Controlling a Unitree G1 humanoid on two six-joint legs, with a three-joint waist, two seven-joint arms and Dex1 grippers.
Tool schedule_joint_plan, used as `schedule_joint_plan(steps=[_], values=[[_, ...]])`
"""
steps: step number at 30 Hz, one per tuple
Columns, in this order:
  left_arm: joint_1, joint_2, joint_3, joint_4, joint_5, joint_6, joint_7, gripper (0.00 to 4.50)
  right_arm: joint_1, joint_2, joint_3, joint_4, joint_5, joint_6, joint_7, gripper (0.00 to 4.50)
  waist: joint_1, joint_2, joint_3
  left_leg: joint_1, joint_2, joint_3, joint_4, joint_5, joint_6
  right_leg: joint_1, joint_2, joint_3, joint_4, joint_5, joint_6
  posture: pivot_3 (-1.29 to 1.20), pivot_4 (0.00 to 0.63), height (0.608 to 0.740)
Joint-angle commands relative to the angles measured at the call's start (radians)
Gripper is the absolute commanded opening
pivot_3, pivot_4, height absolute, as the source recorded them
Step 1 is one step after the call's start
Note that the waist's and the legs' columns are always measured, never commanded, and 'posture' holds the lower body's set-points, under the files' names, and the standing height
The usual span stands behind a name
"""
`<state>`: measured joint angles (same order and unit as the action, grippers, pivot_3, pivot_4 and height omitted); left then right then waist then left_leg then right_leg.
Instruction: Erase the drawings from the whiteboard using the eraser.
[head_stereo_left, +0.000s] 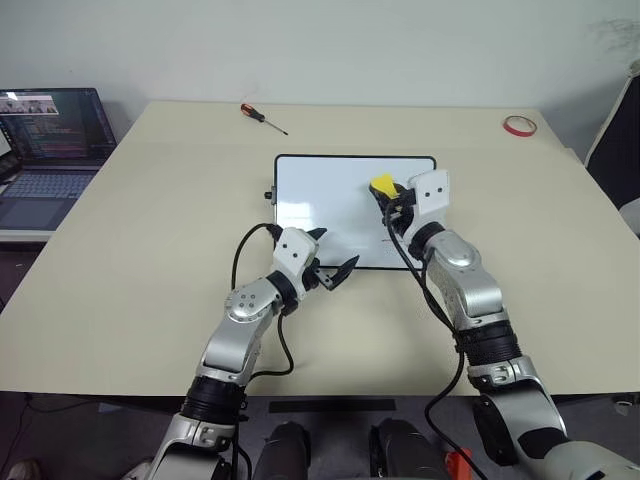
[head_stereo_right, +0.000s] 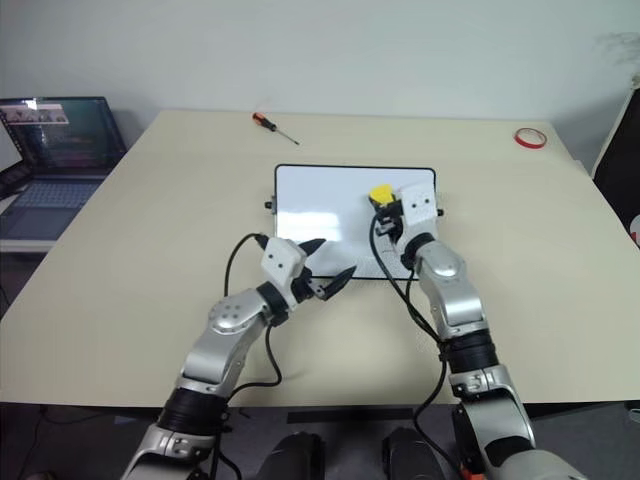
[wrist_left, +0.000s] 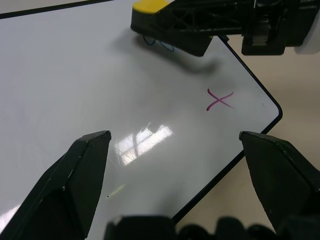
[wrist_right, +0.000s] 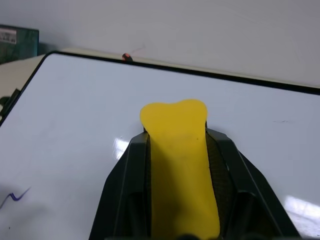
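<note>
From the head views, the glossy white whiteboard with its thin black frame (head_stereo_left: 330, 175) lies flat on the beige table (head_stereo_left: 120, 250). The right gripper (head_stereo_left: 385, 192), clamped on the small bright yellow eraser (head_stereo_left: 382, 185), hovers over the board's right half. The left gripper (head_stereo_left: 332, 253) sits at the board's near edge with its jaws apart and empty. A red-handled screwdriver (head_stereo_left: 262, 117) and a red tape ring (head_stereo_left: 518, 125) lie well apart, near the far edge. An open laptop (head_stereo_left: 50, 150) sits off to the left; its screen text is too small to read.

The left wrist view shows a red cross-like mark (wrist_left: 219, 99) near the board's corner, and a blue loop (wrist_left: 160, 45) partly under the eraser's dark underside.

The right wrist view shows the eraser pinched between the black fingers (wrist_right: 122, 190), and a dark squiggle (wrist_right: 14, 196) off to one side.

My worry: the board is unheld, so a firm wipe could shove it across the table. A tilted eraser might skip over marks. No brand or label is legible anywhere.
</note>
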<state>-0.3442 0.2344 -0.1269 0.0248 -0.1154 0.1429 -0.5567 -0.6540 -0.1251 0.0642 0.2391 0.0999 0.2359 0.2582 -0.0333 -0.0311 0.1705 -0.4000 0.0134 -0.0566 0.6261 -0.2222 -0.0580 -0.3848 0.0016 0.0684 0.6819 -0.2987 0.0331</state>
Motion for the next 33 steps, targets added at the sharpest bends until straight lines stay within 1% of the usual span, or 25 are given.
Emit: schedule_joint_plan(steps=[1,5,8,12,17,25,27,31,33], values=[[-0.013,-0.011,0.001,-0.026,-0.006,-0.018,0.007,4.50,-0.036,-0.005,0.010,0.004,-0.030,-0.032,0.000,1.15,0.000,0.000,0.000,0.000,0.000,0.000,0.000,0.000,0.000,0.000,0.000,0.000,0.000,0.000,0.000,0.00,0.150,0.740],[-0.017,-0.018,-0.004,-0.033,-0.006,-0.013,0.008,4.50,-0.042,-0.026,0.018,0.026,-0.093,-0.011,-0.042,1.15,0.000,0.000,0.000,0.000,0.000,0.000,0.000,0.000,0.000,0.000,0.000,0.000,0.000,0.000,0.000,0.00,0.150,0.740],[-0.019,-0.027,-0.009,-0.031,-0.007,-0.016,0.007,4.50,-0.042,-0.039,-0.005,0.024,-0.118,-0.003,-0.082,1.15,0.000,0.000,0.000,0.000,0.000,-0.001,0.000,0.000,0.000,0.000,0.000,0.000,0.000,0.000,0.000,0.00,0.150,0.740],[-0.027,-0.042,-0.019,-0.025,-0.007,-0.019,0.001,4.50,-0.032,-0.059,-0.002,0.007,-0.149,0.015,-0.101,1.15,0.001,0.000,0.000,0.000,0.000,0.000,0.000,0.000,0.000,0.000,-0.001,0.000,0.000,0.000,0.000,0.00,0.150,0.740],[-0.043,-0.057,-0.027,-0.004,-0.006,-0.024,-0.004,4.50,0.008,-0.085,0.012,-0.054,-0.162,0.057,-0.074,1.15,0.002,0.000,0.000,0.000,-0.001,0.000,0.000,0.000,0.000,0.000,-0.001,0.000,0.000,0.000,0.001,0.00,0.150,0.740],[-0.048,-0.063,-0.025,0.020,-0.006,-0.037,-0.008,4.50,0.164,-0.134,0.046,-0.220,-0.170,0.161,0.000,1.15,0.001,0.000,0.000,0.000,-0.001,0.000,0.001,0.000,0.000,0.001,-0.001,0.000,0.000,0.000,0.001,0.00,0.150,0.740],[-0.046,-0.063,-0.023,0.023,-0.006,-0.040,-0.007,4.50,0.183,-0.138,0.047,-0.241,-0.169,0.175,0.007,1.15,0.001,0.000,0.000,0.000,-0.001,-0.001,0.000,0.000,0.000,0.001,-0.001,0.000,0.000,0.000,0.001,0.00,0.150,0.740],[-0.048,-0.066,-0.024,0.029,-0.005,-0.044,-0.003,4.50,0.133,-0.123,0.036,-0.207,-0.166,0.160,-0.006,1.15,-0.001,0.000,0.000,0.001,-0.001,0.000,0.001,0.000,0.000,0.001,0.000,0.000,0.000,0.001,0.001,0.00,0.150,0.740],[-0.053,-0.069,-0.024,0.034,-0.004,-0.045,-0.001,4.50,0.071,-0.103,0.023,-0.153,-0.157,0.122,-0.021,1.15,-0.004,0.000,0.000,0.001,-0.002,0.000,0.001,0.000,0.000,0.001,0.000,0.000,0.000,0.001,0.001,0.00,0.150,0.740]])
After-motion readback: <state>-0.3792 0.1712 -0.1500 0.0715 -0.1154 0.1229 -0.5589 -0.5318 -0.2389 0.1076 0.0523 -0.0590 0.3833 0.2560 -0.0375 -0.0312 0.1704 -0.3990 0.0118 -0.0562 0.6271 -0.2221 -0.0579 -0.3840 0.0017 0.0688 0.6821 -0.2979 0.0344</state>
